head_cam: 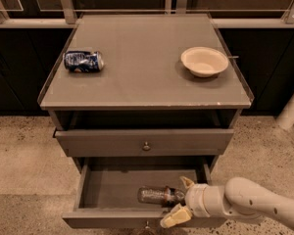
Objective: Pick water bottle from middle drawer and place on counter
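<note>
The flat grey counter (142, 84) tops the cabinet. Below it the wide grey middle drawer (112, 185) hangs open. The white arm's gripper (180, 199) reaches in, fingers spread wide around the cap end of the small clear plastic water bottle (154, 195) lying there. Up top sit a cream bowl (204, 61) and a blue-and-silver can (83, 61).

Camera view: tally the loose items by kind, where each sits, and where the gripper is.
Water bottle: 1, lying in the middle drawer; gripper open, fingers either side of its right end
Soda can: 1, lying on the counter
Bowl: 1, on the counter
Total: 3
</note>
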